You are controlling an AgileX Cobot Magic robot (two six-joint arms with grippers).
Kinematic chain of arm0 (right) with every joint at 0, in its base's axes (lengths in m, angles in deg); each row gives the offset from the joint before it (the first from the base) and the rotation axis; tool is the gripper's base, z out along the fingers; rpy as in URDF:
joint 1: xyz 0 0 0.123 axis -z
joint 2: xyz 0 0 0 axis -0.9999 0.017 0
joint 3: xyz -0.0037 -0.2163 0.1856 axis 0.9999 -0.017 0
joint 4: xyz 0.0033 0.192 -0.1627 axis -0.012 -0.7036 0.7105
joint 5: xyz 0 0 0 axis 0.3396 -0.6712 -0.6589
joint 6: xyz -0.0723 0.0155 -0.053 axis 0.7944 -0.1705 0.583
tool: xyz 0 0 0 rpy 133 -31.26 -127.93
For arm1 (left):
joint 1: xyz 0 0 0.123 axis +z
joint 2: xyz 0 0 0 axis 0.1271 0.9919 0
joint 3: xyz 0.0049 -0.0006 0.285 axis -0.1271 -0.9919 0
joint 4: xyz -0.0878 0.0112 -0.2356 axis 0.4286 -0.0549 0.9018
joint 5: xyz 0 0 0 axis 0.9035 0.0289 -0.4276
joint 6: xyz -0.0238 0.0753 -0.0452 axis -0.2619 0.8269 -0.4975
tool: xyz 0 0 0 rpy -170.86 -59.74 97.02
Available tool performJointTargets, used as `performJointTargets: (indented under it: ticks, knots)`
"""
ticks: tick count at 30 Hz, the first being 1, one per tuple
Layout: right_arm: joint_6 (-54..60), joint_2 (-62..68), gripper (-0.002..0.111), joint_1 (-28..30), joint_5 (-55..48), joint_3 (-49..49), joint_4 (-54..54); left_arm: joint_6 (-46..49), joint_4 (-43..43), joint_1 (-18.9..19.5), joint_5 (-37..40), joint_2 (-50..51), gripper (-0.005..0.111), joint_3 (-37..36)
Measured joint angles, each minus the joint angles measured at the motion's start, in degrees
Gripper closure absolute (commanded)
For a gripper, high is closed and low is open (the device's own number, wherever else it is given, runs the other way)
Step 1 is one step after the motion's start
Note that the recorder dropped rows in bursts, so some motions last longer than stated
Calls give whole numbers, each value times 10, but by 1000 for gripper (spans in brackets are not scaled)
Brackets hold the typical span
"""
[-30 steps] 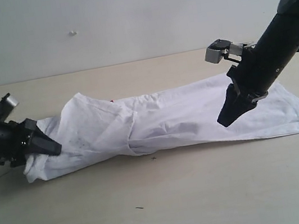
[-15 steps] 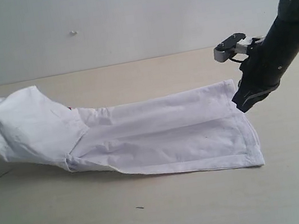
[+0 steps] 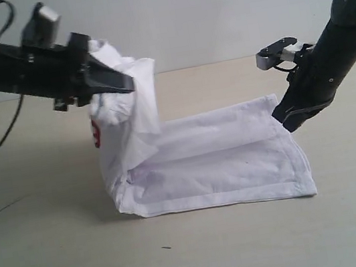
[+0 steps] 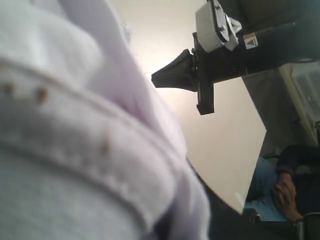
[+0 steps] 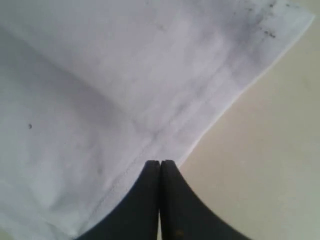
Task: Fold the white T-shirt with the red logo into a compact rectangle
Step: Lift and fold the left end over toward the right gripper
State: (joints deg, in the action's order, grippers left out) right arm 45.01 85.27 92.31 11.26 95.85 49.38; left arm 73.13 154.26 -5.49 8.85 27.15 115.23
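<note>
The white T-shirt lies with its right half flat on the table, while its left end hangs lifted and draped. My left gripper is shut on that raised bunch, high above the table. A bit of the red logo shows on the hanging part. In the left wrist view the white T-shirt fills most of the picture and hides the jaws. My right gripper is shut, its tip at the shirt's right hem. In the right wrist view the closed right gripper touches the hem of the white T-shirt, with no cloth between its fingers.
The beige table extends in front of the shirt and to both sides. A pale wall stands behind. A seated person shows beyond the table edge in the left wrist view.
My left gripper has lifted the shirt's left end high and carried it rightward, so that end now hangs. The flat part has shortened. The right gripper has moved to the right hem.
</note>
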Motion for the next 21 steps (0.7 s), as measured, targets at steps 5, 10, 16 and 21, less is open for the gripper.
performJointTargets:
  ticks: [5, 10, 16, 21]
  knots:
    - [-18, -1, 108, 0, 0, 0, 4, -16, -4, -122, -122, 39, 97, 30]
    - [-23, -23, 108, 0, 11, 0, 4, -15, 6, -195, -164, 122, 72, 82]
    - [-24, -37, 108, 0, 18, 1, 4, -23, 18, -248, -155, 189, 2, 160]
    - [-24, -37, 108, 0, 19, 1, 5, -24, 23, -256, -125, 208, 2, 209]
